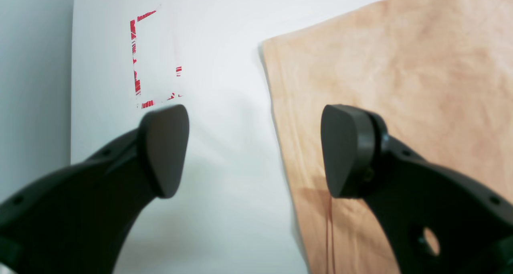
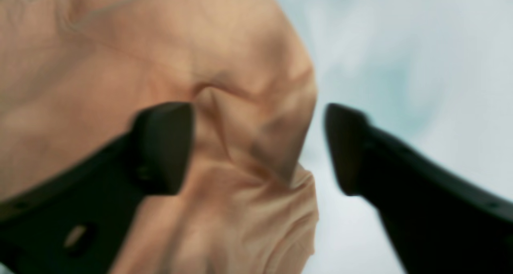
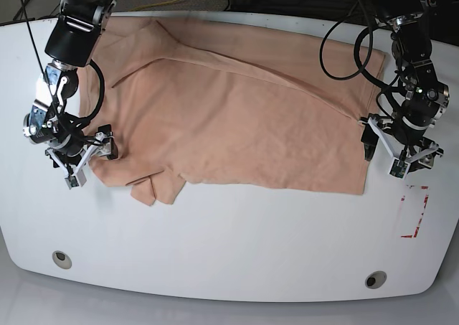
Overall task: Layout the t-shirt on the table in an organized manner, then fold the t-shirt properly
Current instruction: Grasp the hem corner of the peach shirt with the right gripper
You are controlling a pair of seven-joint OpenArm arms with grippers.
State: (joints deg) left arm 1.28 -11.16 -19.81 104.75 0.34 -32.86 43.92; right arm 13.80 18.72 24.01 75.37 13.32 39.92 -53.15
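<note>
Still laying out the t-shirt (image 3: 237,117) on the table (image 3: 229,253), both grippers (image 1: 254,149) (image 2: 256,145) gaping wide and holding nothing, probably needing a fresh pinch on the bunched sleeve (image 3: 154,187).

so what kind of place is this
Probably a robotics lab or test bench, not a home: two arms, the left gripper and the right gripper, work over a white table with a red mark, a t-shirt and loose cables.

T-shirt (image 3: 237,117): soft matt cloth, lightly creased. Table (image 3: 229,246): smooth white, faint sheen. Jaws: matt black plastic, smooth pads (image 1: 168,149).
</note>
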